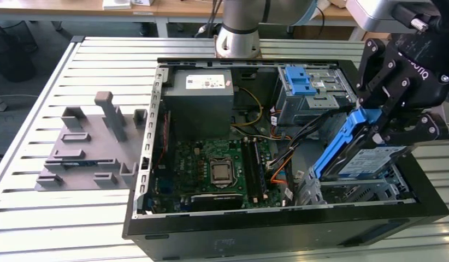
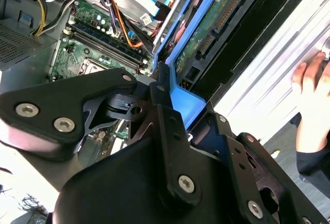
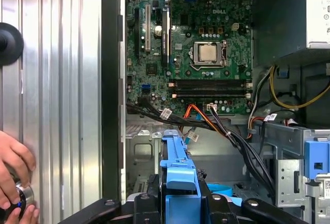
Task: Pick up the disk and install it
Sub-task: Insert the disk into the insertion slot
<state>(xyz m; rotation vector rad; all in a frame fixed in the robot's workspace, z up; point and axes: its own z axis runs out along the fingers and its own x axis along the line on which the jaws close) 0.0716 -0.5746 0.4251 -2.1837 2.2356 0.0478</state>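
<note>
A slatted metal table point(image 1: 35, 218) holds an open black computer case point(image 1: 283, 232) lying on its side. Inside it are a green motherboard point(image 1: 217, 164), a grey power-supply box point(image 1: 199, 103) and a grey drive bay with a blue latch point(image 1: 312, 90).

At the exterior view's right, the robot's black gripper point(image 1: 396, 128) is clenched on the disk point(image 1: 366, 161), a labelled drive in a blue carrier frame. The disk hangs on edge and tilted, with its lower end just above an empty metal cage point(image 1: 363, 188) in the case's near corner.

In the first wrist view, a person's hand point(image 3: 15, 183) rests on the table outside the case.

The pick-up looks complete, and the work stands in the install step with the disk not yet seated. Seating it would likely call for squaring the carrier with the cage and keeping it clear of the nearby cables point(image 1: 297, 136).
</note>
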